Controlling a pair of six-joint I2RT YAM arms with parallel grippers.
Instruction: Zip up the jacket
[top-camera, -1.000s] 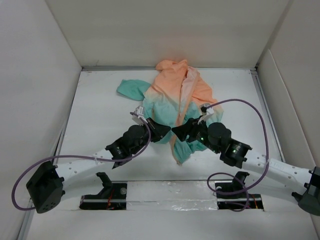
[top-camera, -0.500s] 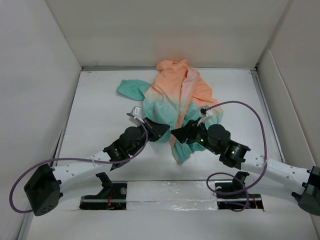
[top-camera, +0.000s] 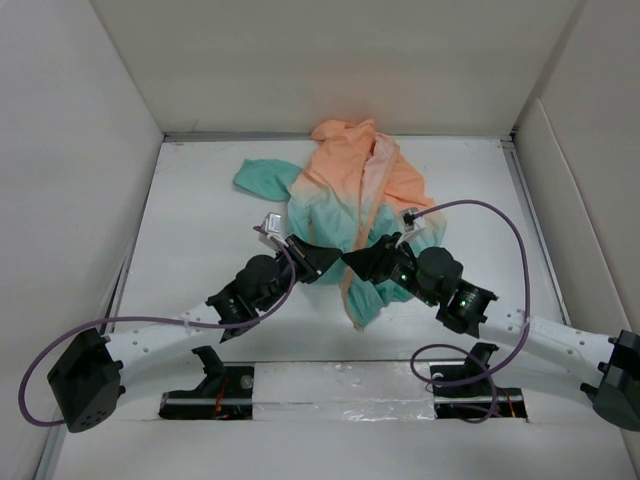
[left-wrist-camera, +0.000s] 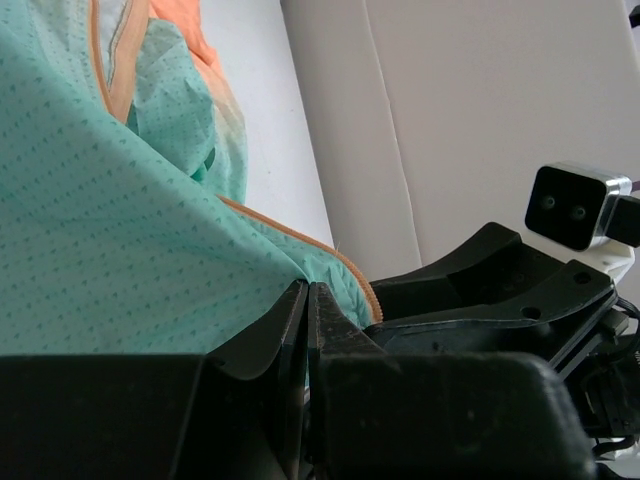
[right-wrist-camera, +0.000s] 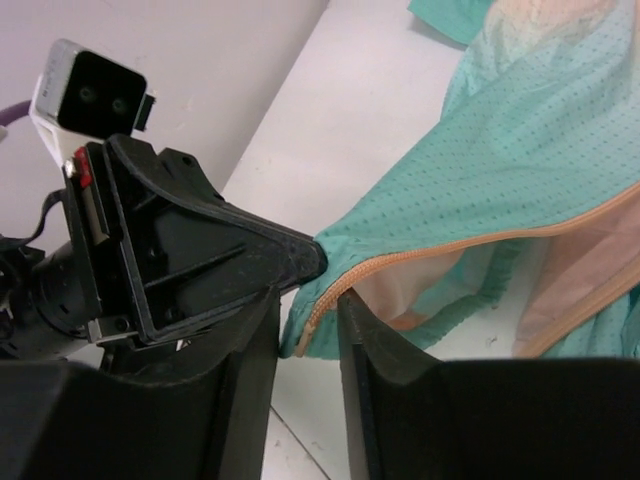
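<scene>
The jacket (top-camera: 345, 190) lies spread on the white table (top-camera: 200, 230), its bulk toward 12 o'clock from the table's middle. The peach-orange hood (top-camera: 345, 135) is at the far end, and one teal sleeve (top-camera: 262, 178) is thrown out toward 10 o'clock. The front is open, showing a strip of pale pink lining (top-camera: 375, 180), and the teal hem trails toward 6 o'clock between the two arms. From above, the left gripper (top-camera: 330, 257) and the right gripper (top-camera: 352, 263) meet tip to tip at the lower front edge of the garment, the left coming in from 8 o'clock and the right from 4 o'clock. The left wrist view shows the left gripper (left-wrist-camera: 306, 295) with its jaws pressed together on a corner of dotted teal fabric (left-wrist-camera: 100, 230). The orange zipper trim (left-wrist-camera: 300, 235) runs down into the pinch, and the right gripper (left-wrist-camera: 470, 275) sits just beside it at 3 o'clock. The right wrist view shows the right gripper (right-wrist-camera: 305, 305) with its jaws standing apart. The hem corner with its orange zipper trim (right-wrist-camera: 480, 245) hangs into the gap, and I cannot tell whether either finger touches it. The left gripper (right-wrist-camera: 310, 262) clamps that same corner at 10 o'clock from the gap. A purple cable (top-camera: 500, 215) loops above the right arm.
</scene>
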